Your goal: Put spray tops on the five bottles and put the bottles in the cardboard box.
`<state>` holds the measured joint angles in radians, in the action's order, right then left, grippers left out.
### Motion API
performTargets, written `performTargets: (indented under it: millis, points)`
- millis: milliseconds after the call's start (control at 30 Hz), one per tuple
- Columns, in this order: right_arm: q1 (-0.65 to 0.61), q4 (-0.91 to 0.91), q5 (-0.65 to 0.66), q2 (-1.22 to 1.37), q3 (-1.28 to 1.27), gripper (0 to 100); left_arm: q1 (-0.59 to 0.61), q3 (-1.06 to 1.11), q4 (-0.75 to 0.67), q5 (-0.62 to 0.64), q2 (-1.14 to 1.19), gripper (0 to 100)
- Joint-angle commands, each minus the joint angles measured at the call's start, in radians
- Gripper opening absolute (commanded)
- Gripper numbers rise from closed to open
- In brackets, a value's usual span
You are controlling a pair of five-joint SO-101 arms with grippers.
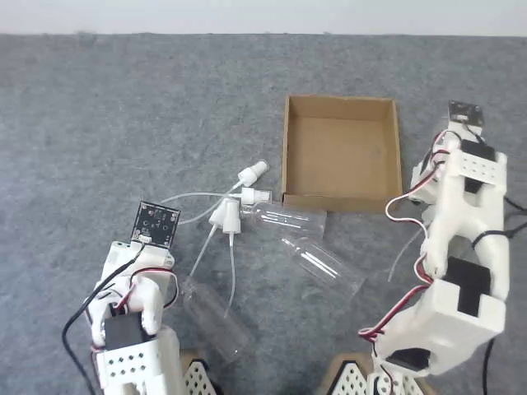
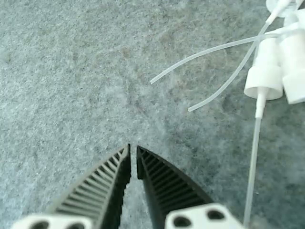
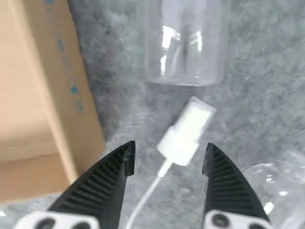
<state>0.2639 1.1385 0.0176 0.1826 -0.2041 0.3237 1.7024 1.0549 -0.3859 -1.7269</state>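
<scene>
High view shows the brown cardboard box at top centre holding no bottles, with clear plastic bottles and white spray tops lying loose nearby, so no step looks done, while the left gripper is nearly closed on nothing and the right gripper is spread around one top.

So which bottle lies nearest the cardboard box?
The bottle lying along the cardboard box's front wall; the other four lie farther from it.

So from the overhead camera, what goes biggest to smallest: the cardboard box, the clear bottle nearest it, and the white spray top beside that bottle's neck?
1. cardboard box, clearly largest.
2. clear bottle.
3. white spray top, smallest.
All lie on one table, so nearness barely affects it.
</scene>
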Motion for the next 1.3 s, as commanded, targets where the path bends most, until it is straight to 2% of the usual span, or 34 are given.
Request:
performTargets:
  millis: [0,400,600,767,1067,1267]
  points:
    - [-0.004,-0.041,-0.126,-0.022,0.057,19.1,-0.002,-0.012,0.003,-0.009,0.005,1]
    - [0.019,-0.136,-0.157,0.114,0.044,18.8,-0.002,-0.012,0.003,-0.009,0.005,1]
    - [0.021,-0.134,-0.144,0.116,0.044,4.6,-0.002,-0.012,0.003,-0.009,0.005,1]
    - [0.031,-0.099,-0.098,0.107,0.044,6.0,-0.002,-0.012,0.003,-0.009,0.005,1]
    - [0.053,0.033,-0.066,-0.176,0.038,6.0,-0.002,-0.012,0.003,-0.009,0.005,1]
    - [-0.070,0.140,-0.052,-0.410,0.043,6.0,-0.002,-0.012,0.003,-0.009,0.005,1]
